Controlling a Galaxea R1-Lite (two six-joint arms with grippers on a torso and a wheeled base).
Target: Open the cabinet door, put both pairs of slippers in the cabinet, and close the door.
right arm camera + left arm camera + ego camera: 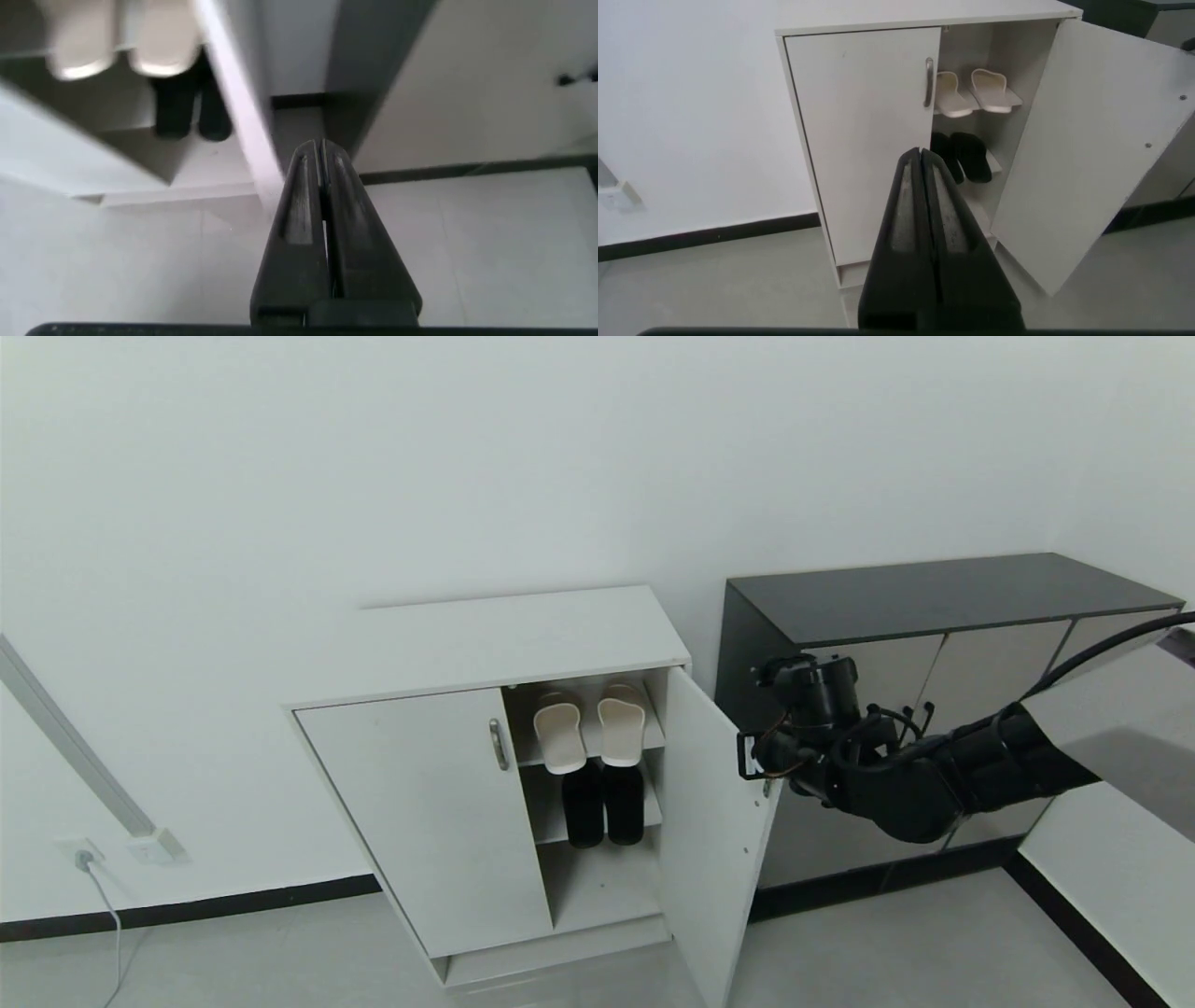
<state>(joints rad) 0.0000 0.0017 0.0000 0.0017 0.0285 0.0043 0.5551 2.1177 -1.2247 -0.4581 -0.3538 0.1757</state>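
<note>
- Two pairs of slippers sit inside the white cabinet [485, 639] in the head view. The white slippers [588, 733] are on its upper shelf and the black slippers [605, 803] on the shelf below. Each pair lies side by side, long axes running front to back, near ends jutting past the shelf edge.
- One flat, matte shut door [429, 812] carries a slim metal handle [499, 744]. The open door [719, 831] stands swung outward, and the right gripper [747, 756] is just beside its outer edge. A dark sideboard [934, 593] stands on that side of the cabinet.
- Both fingers of the left gripper [922, 154] press together with nothing between them in the left wrist view, well apart from the cabinet front. The white slippers look smooth and rounded, the black ones dull.
- Both fingers of the right gripper likewise meet, empty, in the right wrist view. Its tip is near the open door's thin edge, and the slipper ends show inside the cabinet beyond.
</note>
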